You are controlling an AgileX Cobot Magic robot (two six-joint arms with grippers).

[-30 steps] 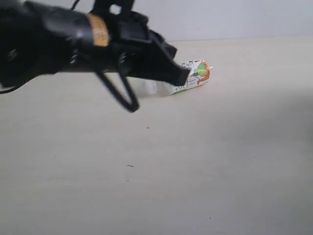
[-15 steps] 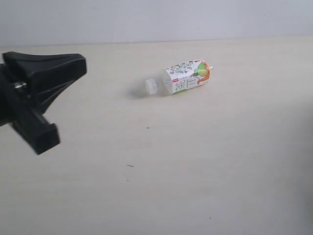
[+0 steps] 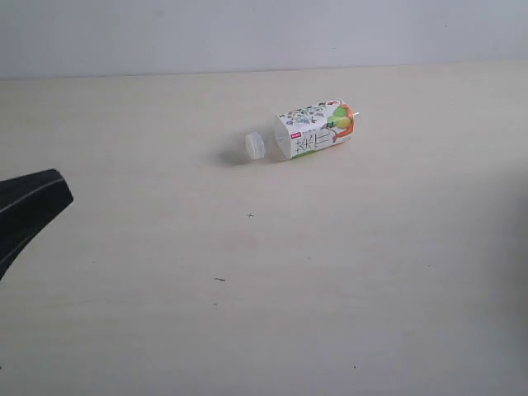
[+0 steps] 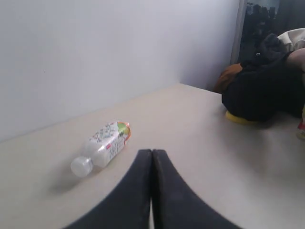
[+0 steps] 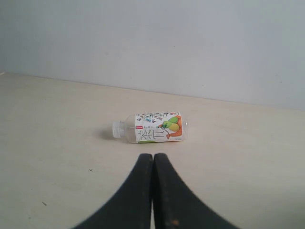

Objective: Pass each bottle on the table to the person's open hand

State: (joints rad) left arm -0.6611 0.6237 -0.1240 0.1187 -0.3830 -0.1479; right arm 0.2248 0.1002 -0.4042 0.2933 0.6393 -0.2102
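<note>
One bottle (image 3: 313, 130) lies on its side on the pale table (image 3: 330, 289). It is clear and squarish, with a white floral label and a clear cap pointing left. The left wrist view shows my left gripper (image 4: 152, 152) shut and empty, with the bottle (image 4: 105, 143) well beyond its tips. In the exterior view only a black piece of the left gripper (image 3: 29, 210) shows, at the left edge. My right gripper (image 5: 153, 156) is shut and empty too, and points at the bottle (image 5: 152, 128) a short way ahead. I cannot make out the person's open hand.
In the left wrist view a dark bulky shape (image 4: 262, 90) sits at the table's far end. A yellow object (image 4: 240, 118) lies under it and a bit of red (image 4: 301, 131) shows at the frame edge. A grey wall (image 3: 264, 33) runs behind the table.
The left arm has swung away from above the bottle, leftward. It has almost left the exterior view. The bottle has not moved.
</note>
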